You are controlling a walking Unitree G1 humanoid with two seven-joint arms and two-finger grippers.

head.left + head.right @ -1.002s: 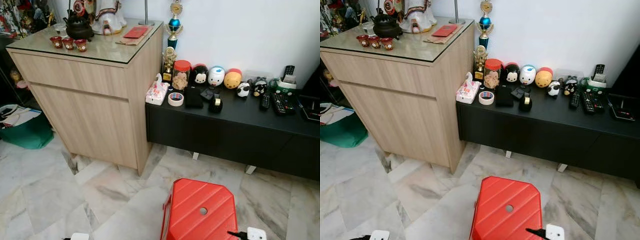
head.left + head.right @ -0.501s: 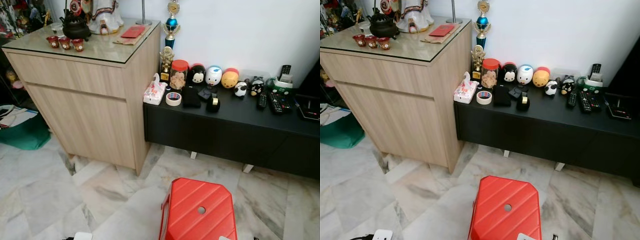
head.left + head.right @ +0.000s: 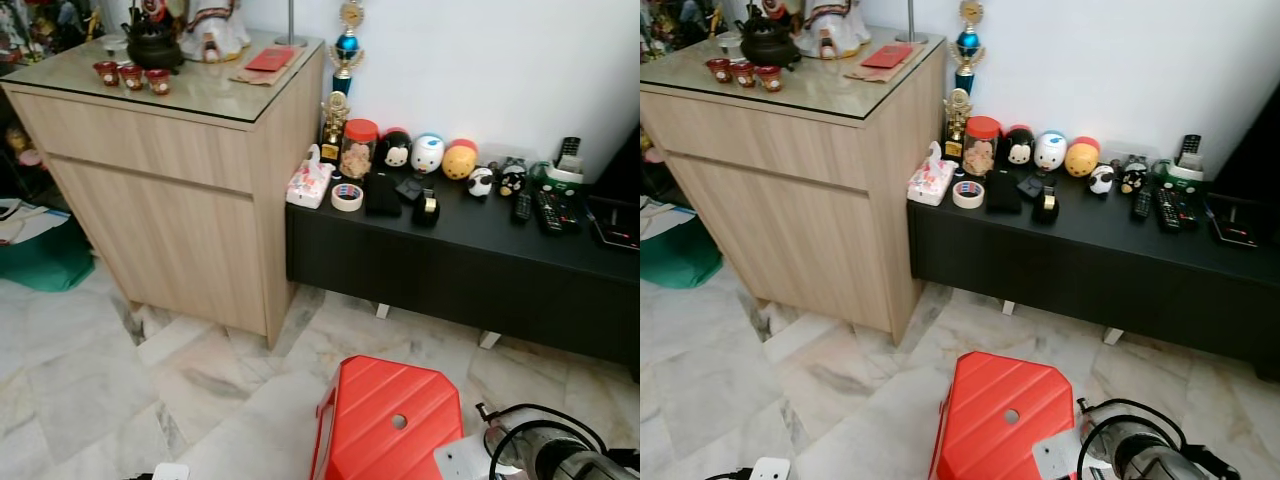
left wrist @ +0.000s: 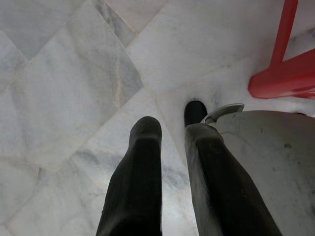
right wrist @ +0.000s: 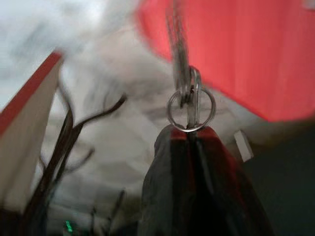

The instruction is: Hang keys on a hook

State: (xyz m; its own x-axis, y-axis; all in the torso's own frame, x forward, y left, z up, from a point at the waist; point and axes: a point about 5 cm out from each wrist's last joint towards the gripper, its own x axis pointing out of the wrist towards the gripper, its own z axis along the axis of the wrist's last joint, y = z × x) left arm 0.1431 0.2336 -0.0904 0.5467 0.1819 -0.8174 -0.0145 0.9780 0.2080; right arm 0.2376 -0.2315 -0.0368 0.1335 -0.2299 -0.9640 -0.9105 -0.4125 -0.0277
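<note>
While the right gripper (image 5: 189, 135) has its fingers pressed together on the key ring (image 5: 190, 109), the keys (image 5: 178, 46) stretch away from it, blurred against the red stool (image 5: 246, 54); this is in the right wrist view. Seen from the head, the right arm (image 3: 560, 460) sits at the lower right corner of the frame, silver with a black cable looped over it, just beside the stool (image 3: 385, 420). At the bottom edge, lower left, a small white part of the left arm (image 3: 170, 471) pokes in. Its wrist view has the left gripper (image 4: 170, 147) hanging over the marble floor (image 4: 64, 83), the two fingers (image 4: 138, 172) slightly apart with nothing between them, a stool leg at the upper right of that frame.

Above the stool in the frame lies the floor, grey-veined tile. Farther back, a low black bench (image 3: 470, 260) runs across the right half. Along its top stand a tissue pack (image 3: 310, 183), a tape roll (image 3: 348, 197), a jar (image 3: 359, 150) with a red lid, round toy figures (image 3: 430, 154) in a row, and remotes (image 3: 545, 208) toward the right. A trophy (image 3: 345, 50) rises at the bench's left end against the white wall (image 3: 480, 60). Left of centre is a wooden cabinet (image 3: 170, 200) with a glass top; on it, at the upper left, are three red cups (image 3: 131, 75), a dark teapot (image 3: 152, 48) and a red booklet (image 3: 271, 59). A green bag (image 3: 45, 262) lies on the floor at the left edge
</note>
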